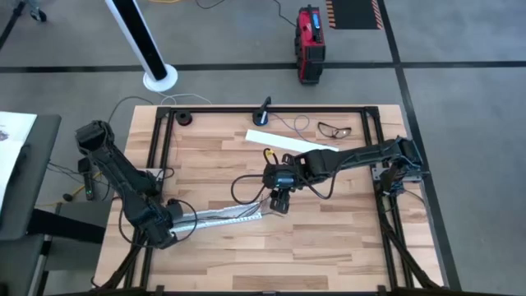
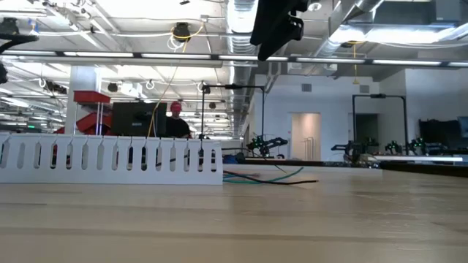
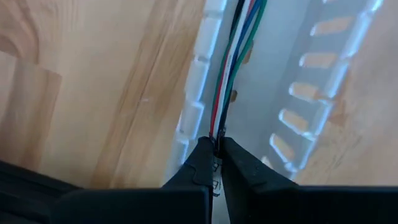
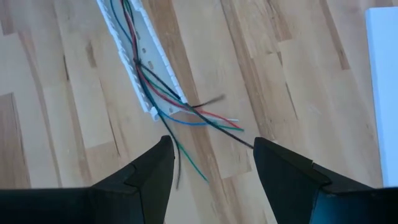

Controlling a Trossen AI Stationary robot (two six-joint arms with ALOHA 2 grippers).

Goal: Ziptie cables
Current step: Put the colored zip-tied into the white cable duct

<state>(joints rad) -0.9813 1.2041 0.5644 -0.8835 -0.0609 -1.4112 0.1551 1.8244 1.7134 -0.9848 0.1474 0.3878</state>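
Note:
The cables (image 3: 231, 68) are a thin bunch of red, white, blue, green and black wires. They lie along the channel of a white slotted strip (image 1: 222, 216) on the table's near left. My left gripper (image 3: 217, 144) is shut on their left end. Their right ends (image 4: 202, 117) splay loose on the wood past the strip's right end (image 4: 149, 93). Above those ends my right gripper (image 4: 214, 158) hangs open, touching nothing; in the high view it (image 1: 279, 202) is near the table's middle. The low view shows the strip (image 2: 110, 157) and wires (image 2: 274, 177) beside it. My left gripper pinches the bunch's left end (image 3: 219, 127) between its two fingertips (image 3: 202, 155). The fingers come from the table's left, slanting down, and lie along the wires. Beyond the fingers the wires run on inside the strip's channel, fairly straight.
A second white strip (image 1: 292, 140) lies at the far middle, with its edge showing in the right wrist view (image 4: 382, 93). Glasses (image 1: 334, 129) and a small dark stand (image 1: 263, 112) sit near the far edge. A black frame (image 1: 156, 148) rims the table.

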